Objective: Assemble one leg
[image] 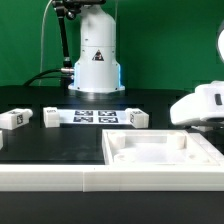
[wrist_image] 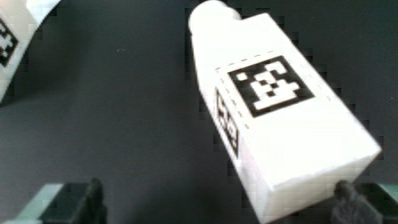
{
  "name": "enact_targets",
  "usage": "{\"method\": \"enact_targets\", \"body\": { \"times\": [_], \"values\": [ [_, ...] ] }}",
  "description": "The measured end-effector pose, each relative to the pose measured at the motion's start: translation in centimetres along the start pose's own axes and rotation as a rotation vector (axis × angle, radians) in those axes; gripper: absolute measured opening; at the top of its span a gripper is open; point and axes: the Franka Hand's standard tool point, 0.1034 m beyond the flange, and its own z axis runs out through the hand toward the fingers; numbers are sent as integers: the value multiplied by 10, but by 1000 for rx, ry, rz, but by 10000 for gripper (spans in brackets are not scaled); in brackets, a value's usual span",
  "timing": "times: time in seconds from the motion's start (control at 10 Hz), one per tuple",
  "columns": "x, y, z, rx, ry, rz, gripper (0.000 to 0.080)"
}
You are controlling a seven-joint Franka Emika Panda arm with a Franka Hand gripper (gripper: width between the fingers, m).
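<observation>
Looking through the wrist view, I am seeing the leg [wrist_image: 285, 130] lying flat on the dark worktop [wrist_image: 125, 120], with its long axis running slantwise to the line between the two fingers [wrist_image: 71, 202]. One end is sitting between those fingers, and the other, stepped end is pointing away from the claw [wrist_image: 217, 198]. The claw is standing spread, with one finger well clear of the leg and the other just beside it; I cannot tell whether that one is touching.

A black-and-white square tag [wrist_image: 267, 85] is facing up at the camera, and a second one is showing on the side face. Both are block patterns, not letters.

In the exterior view the marker board [image: 97, 117] is lying before the robot base [image: 97, 60], whose triangular label [image: 97, 55] is too small for me to read. Small white tagged posts [image: 52, 118] are lying beside the board, and a white tray [image: 160, 155] is sitting nearer the camera. The arm's white housing [image: 205, 105] is hanging at the exterior view's right, so I cannot tell there where the leg is lying.
</observation>
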Motion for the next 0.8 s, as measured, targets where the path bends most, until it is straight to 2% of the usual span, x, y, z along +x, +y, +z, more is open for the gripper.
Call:
{"method": "enact_targets", "body": {
  "times": [0.3, 0.4, 0.5, 0.6, 0.8],
  "values": [
    [1, 0, -3, 1, 7, -1, 252],
    [2, 1, -3, -1, 7, -4, 252],
    [2, 1, -3, -1, 7, -3, 77],
    [2, 2, -4, -1, 8, -3, 25],
    [2, 1, -4, -2, 9, -4, 5]
  ]
}}
